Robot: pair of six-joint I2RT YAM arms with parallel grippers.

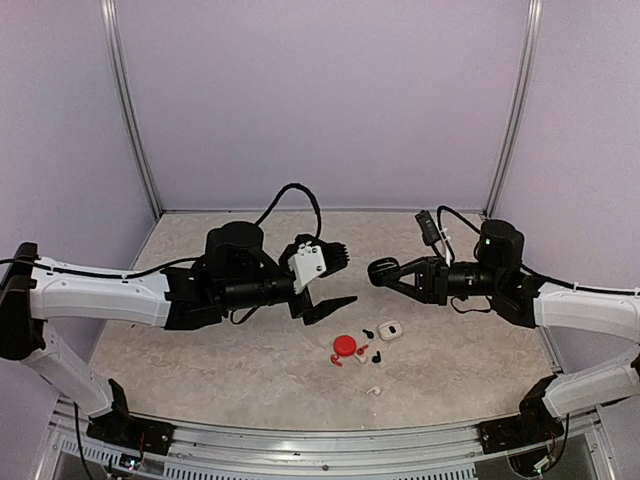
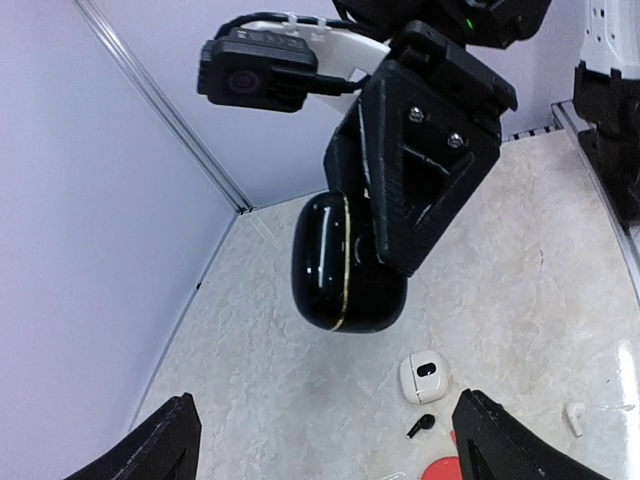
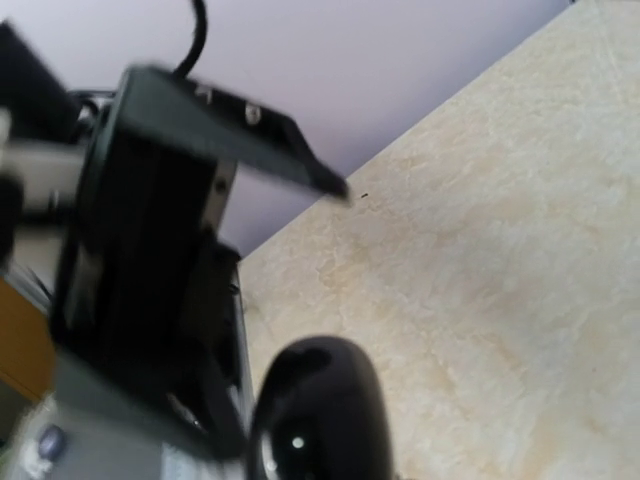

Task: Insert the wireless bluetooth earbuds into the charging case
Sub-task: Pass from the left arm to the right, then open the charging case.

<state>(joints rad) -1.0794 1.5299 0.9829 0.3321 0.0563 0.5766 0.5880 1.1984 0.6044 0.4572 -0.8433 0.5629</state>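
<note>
My right gripper (image 1: 395, 273) is shut on a glossy black charging case (image 2: 345, 265) with a gold seam and holds it in the air above the table. That case fills the bottom of the right wrist view as a blurred black shape (image 3: 320, 410). My left gripper (image 1: 343, 277) faces it from the left, open, with nothing between its fingers (image 2: 165, 440). Below on the table lie a black earbud (image 2: 420, 424), a second black earbud (image 1: 377, 357) and a white earbud (image 1: 373, 390).
A white case (image 2: 424, 375) and a red case (image 1: 345, 345) sit on the table under the grippers, close to the earbuds. Purple walls with metal posts (image 1: 130, 110) close off the back and sides. My left gripper's body (image 3: 150, 250) looms blurred in the right wrist view.
</note>
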